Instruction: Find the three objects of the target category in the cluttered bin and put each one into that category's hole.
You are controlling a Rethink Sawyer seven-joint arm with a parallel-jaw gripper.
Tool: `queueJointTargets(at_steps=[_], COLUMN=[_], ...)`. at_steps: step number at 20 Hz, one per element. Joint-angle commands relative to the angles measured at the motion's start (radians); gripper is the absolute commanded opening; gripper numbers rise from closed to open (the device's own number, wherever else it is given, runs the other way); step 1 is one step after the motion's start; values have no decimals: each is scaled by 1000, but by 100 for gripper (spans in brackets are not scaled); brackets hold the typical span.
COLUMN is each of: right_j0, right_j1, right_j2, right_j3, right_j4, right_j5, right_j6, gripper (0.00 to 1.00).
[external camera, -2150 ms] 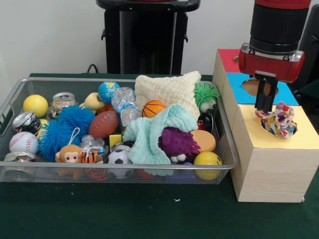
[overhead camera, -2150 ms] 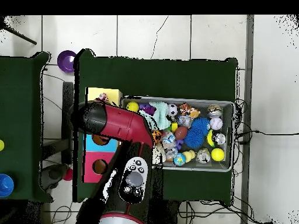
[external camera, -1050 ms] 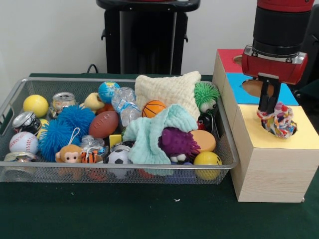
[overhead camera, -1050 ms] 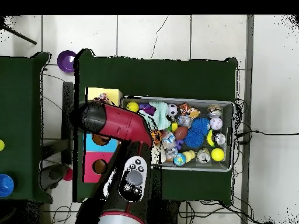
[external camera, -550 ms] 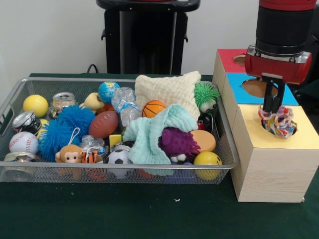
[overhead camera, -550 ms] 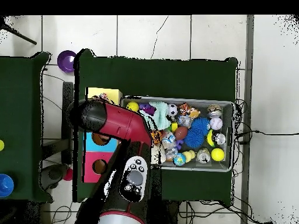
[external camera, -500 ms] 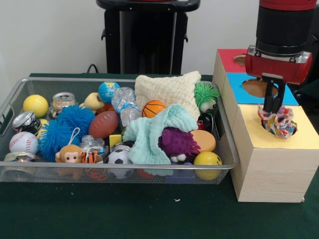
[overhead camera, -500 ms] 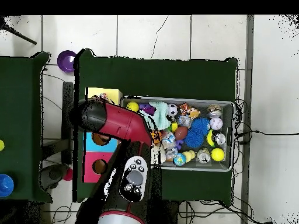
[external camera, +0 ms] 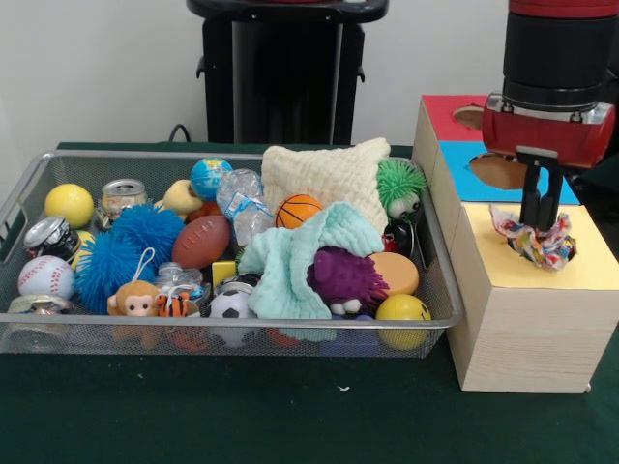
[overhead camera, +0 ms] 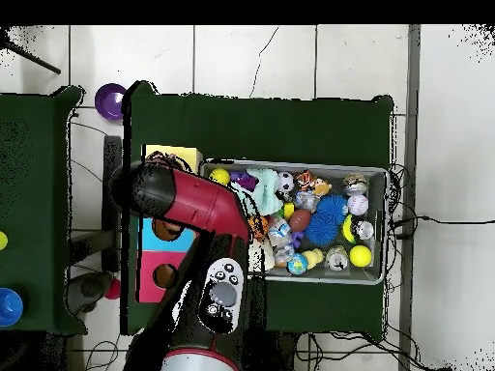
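Step in hand: dropping a found item into its hole; judging by the frames, placement is nearly done.

Left to right, front view. Wire bin (external camera: 19, 198) is packed: yellow ball (external camera: 69, 204), baseball (external camera: 45, 276), blue fuzzy balls (external camera: 124, 246), monkey toy (external camera: 133, 299), brown football (external camera: 201, 241), globe ball (external camera: 210, 177), small basketball (external camera: 298, 210), cream cloth (external camera: 324, 174), mint cloth (external camera: 290, 261) draped over a purple spiky toy (external camera: 343, 277), green fuzzy toy (external camera: 400, 187).

Right of the bin stands the wooden box (external camera: 517, 333), with red, blue and yellow top sections. The crumpled colourful wrapper sits in the yellow section's hole, partly sunk. The gripper (external camera: 540, 224) is right over it, fingers narrow and together, tips touching the wrapper; whether they are gripping it I cannot tell.

Next move probably calls for pushing the wrapper further down into the hole, then searching the bin for another of the same category.
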Motion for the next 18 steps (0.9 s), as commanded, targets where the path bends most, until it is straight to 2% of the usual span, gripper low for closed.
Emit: queueJointTargets(at_steps=[1,6,11,18], right_j0=[-2,-12,-24,-64], right_j1=[71,113,124,151], right_j2=[69,84,110,157], right_j3=[46,75,81,71], right_j4=[23,-15,-5,6], right_j5=[-59,-116,-114,-41], right_j6=[229,181,174,143], gripper=[0,0,0,0])
